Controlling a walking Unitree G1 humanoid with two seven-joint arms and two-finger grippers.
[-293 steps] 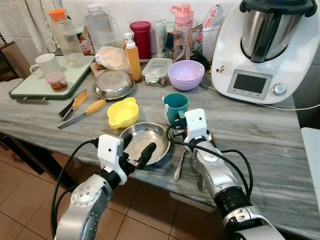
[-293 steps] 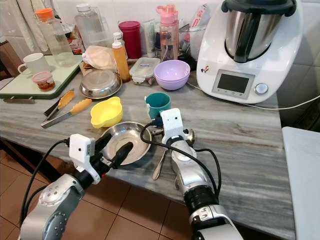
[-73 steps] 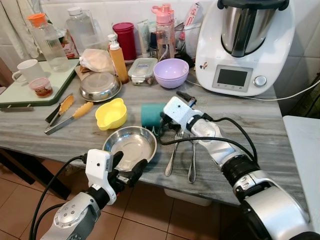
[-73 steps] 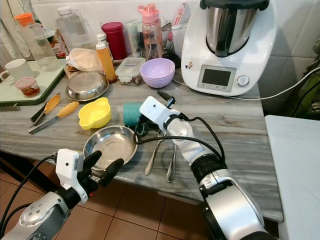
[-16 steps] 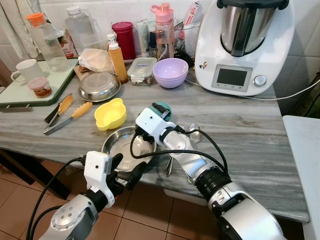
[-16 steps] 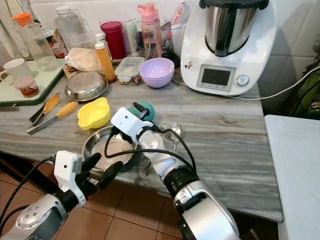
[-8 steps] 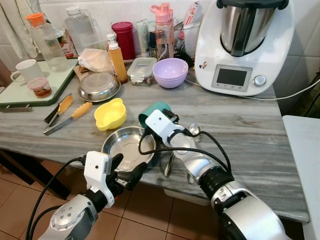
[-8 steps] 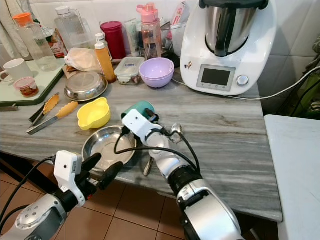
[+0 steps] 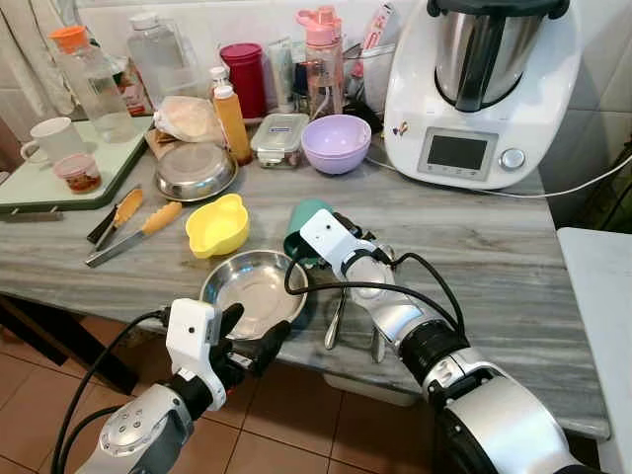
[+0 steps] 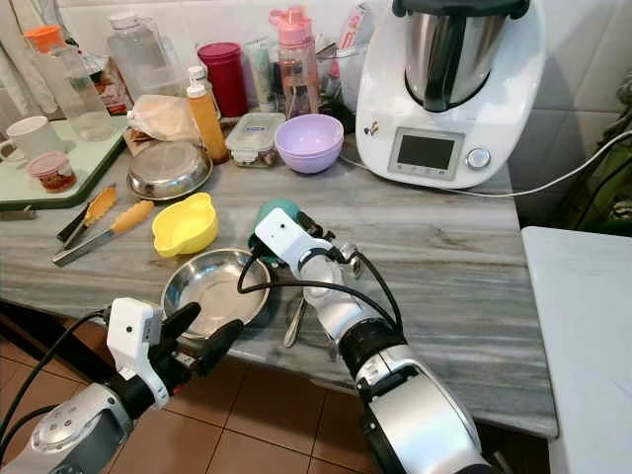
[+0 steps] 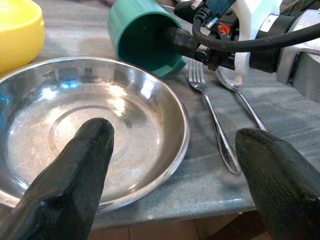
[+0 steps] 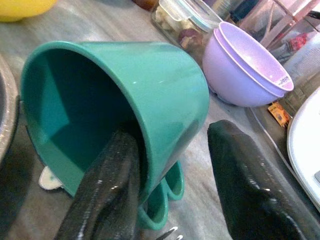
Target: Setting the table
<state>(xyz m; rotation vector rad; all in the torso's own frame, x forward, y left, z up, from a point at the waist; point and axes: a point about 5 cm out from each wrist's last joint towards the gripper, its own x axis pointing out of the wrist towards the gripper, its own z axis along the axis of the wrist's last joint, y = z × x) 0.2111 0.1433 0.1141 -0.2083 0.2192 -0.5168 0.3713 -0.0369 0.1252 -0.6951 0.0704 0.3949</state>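
My right gripper [image 12: 167, 192] is open around the wall of the tilted teal mug [image 12: 115, 115], one finger inside, just beside the steel plate [image 9: 252, 288]. Risk: the smooth wall slips once I grip it, dropping the mug onto the fork [image 11: 212, 120]. My left gripper [image 11: 175, 180] hovers spread apart at the plate's rim.

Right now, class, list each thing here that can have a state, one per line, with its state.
teal mug: tipped on its side
right end effector: one finger inside the mug, one outside
left end effector: open
steel plate: upright, empty
yellow bowl: upright
fork: lying flat
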